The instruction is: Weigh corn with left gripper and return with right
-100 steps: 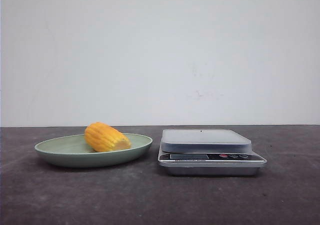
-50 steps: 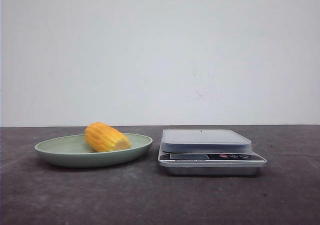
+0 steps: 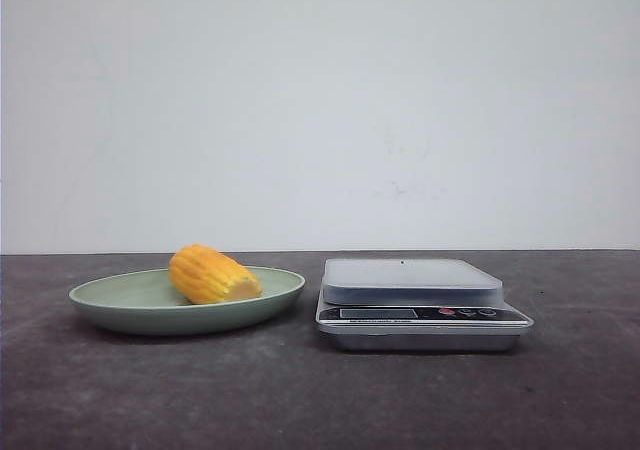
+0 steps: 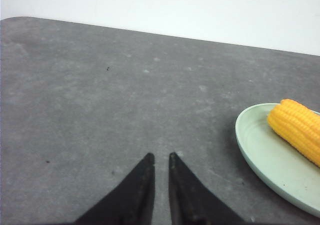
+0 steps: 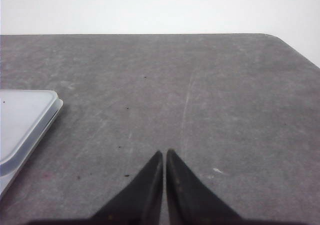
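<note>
A stubby piece of corn (image 3: 212,275) lies on its side in a shallow pale-green plate (image 3: 120,313), its ribbed yellow-orange kernel rows running lengthwise and its cut end angled toward the front view's camera. It rests toward the 3 o'clock side of the plate, inside the rim.

The plate sits on a dark grey, mottled counter (image 3: 300,400) marked with pale scuffs and small specks; behind it stands a plain white wall (image 3: 320,110), faintly smudged. At 3 o'clock from the plate, just beside it but apart, stands a silver digital kitchen scale (image 3: 420,305) with a bare platform, a dark display strip and small buttons along its front edge — nothing lies between plate and scale.

In the left wrist view the left end effector (image 4: 160,160) hangs over bare counter, its two tapered black fingers (image 4: 137,190) nearly together with a narrow gap at the tips, holding nothing; plate and corn lie off to one side, well apart from it. The right end effector (image 5: 164,154) — tips all but touching, also holding nothing — is over bare counter, the scale's corner at the edge of its view.
</note>
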Motion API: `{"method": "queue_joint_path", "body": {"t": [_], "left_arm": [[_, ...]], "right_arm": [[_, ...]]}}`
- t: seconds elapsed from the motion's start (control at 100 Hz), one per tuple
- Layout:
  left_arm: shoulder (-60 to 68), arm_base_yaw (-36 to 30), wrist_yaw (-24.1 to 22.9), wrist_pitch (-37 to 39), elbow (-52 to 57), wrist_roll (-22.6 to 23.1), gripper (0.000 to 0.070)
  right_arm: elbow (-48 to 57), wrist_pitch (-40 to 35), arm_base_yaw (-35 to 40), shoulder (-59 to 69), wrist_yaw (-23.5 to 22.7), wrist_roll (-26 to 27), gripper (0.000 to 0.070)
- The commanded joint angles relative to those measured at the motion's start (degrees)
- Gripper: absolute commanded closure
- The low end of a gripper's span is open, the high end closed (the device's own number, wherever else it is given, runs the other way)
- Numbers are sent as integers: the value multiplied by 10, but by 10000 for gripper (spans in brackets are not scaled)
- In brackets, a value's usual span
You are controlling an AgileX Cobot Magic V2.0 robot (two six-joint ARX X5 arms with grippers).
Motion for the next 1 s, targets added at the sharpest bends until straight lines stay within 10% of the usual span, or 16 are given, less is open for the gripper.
{"method": "queue_joint_path", "body": {"t": [0.0,0.99], "left_arm": [[-1,1,1,-3,-9,9,700],[-1,-14,1,-2,-9,9,700]], "right_arm": [[-3,8,0,0,0,6,696],[-3,8,0,0,0,7,696]]}}
